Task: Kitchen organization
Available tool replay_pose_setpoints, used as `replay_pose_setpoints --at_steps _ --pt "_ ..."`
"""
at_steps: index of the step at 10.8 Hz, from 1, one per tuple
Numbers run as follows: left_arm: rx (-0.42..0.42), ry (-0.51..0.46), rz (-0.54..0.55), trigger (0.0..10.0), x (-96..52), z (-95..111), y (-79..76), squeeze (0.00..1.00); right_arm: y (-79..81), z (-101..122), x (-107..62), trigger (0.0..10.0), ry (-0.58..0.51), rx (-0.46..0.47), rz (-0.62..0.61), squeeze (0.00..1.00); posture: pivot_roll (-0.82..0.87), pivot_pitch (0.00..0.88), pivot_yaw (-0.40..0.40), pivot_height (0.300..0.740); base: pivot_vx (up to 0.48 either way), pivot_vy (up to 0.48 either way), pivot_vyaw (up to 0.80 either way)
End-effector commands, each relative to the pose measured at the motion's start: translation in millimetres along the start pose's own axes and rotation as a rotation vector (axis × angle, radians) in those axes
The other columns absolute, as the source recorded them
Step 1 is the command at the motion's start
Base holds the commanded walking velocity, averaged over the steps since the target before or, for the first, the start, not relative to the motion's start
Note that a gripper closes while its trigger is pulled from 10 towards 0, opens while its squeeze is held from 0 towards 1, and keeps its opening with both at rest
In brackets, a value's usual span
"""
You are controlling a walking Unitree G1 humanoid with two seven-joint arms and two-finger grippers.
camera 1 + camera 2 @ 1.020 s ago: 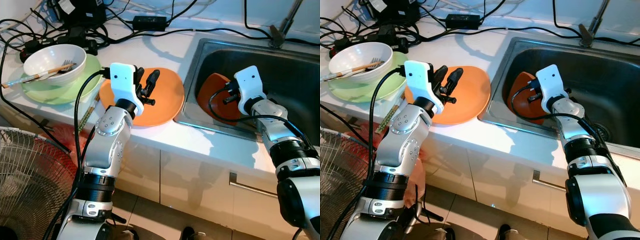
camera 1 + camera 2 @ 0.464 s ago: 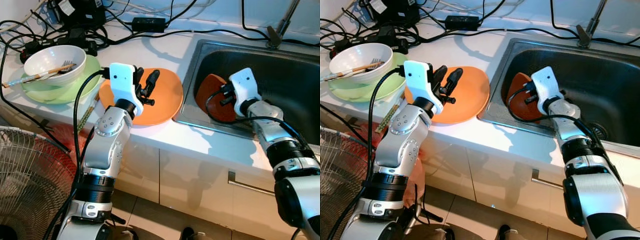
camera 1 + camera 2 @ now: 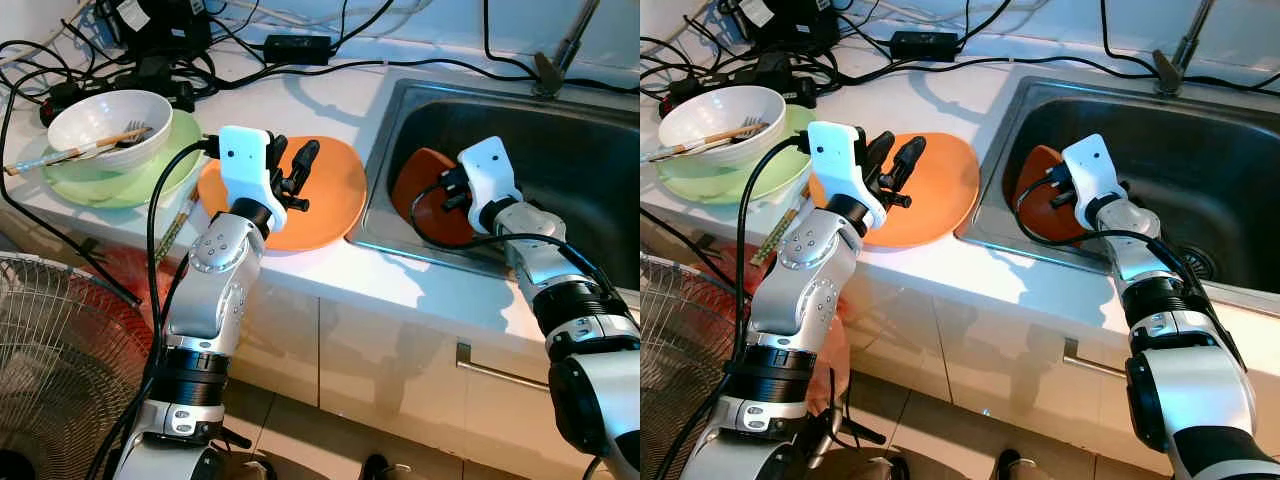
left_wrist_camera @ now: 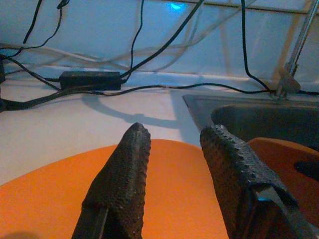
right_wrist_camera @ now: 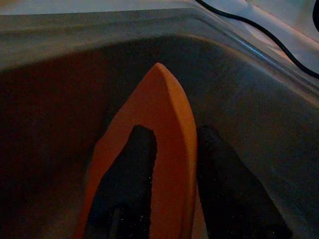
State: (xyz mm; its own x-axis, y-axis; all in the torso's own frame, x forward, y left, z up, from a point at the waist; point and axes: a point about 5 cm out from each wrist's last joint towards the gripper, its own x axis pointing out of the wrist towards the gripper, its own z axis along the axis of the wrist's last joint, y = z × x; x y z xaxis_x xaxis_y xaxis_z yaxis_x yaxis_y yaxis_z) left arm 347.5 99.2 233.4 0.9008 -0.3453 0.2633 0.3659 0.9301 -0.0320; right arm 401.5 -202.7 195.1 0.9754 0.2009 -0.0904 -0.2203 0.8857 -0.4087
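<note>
An orange plate (image 3: pixel 338 190) lies flat on the white counter beside the sink (image 3: pixel 560 130). My left gripper (image 3: pixel 292 152) hovers just over it, open, with nothing between its fingers (image 4: pixel 124 169). A second orange plate (image 3: pixel 422 182) stands tilted on its edge against the sink's left wall. My right gripper (image 3: pixel 452 192) reaches down into the sink and is open around this plate, whose rim (image 5: pixel 167 124) runs between the two dark fingers (image 5: pixel 132 169).
At the counter's left end, a white bowl (image 3: pixel 108 118) with chopsticks (image 3: pixel 70 152) sits on a green plate (image 3: pixel 150 178). More chopsticks (image 3: pixel 180 222) lie beside it. Black cables and adapters (image 3: pixel 170 55) crowd the back. The faucet (image 3: pixel 560 50) rises behind the sink; a fan (image 3: pixel 50 350) stands below left.
My right gripper has shifted a little to the left inside the sink with the tilted orange plate between its open fingers. The left arm has stayed still.
</note>
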Motion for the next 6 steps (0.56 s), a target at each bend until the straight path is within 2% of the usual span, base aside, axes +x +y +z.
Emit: replay_pose_setpoints --at_steps 1,4,6 --pt "0.010 -0.001 0.008 10.0 -2.9 1 1.6 0.00 4.7 -5 0.8 10.0 0.029 -0.016 0.021 0.00 0.10 0.166 0.011 0.740 0.000 0.000 0.00" --pt "0.010 -0.002 0.008 10.0 -2.6 1 1.6 0.00 2.2 -4 0.5 10.0 0.020 -0.014 0.007 0.00 0.09 0.168 0.012 0.740 0.000 0.000 0.00" --pt "0.009 -0.009 0.015 10.0 -2.4 2 2.2 0.00 -7.3 5 -0.2 10.0 -0.022 -0.026 -0.044 0.00 0.09 0.169 0.011 0.740 0.000 0.000 0.00"
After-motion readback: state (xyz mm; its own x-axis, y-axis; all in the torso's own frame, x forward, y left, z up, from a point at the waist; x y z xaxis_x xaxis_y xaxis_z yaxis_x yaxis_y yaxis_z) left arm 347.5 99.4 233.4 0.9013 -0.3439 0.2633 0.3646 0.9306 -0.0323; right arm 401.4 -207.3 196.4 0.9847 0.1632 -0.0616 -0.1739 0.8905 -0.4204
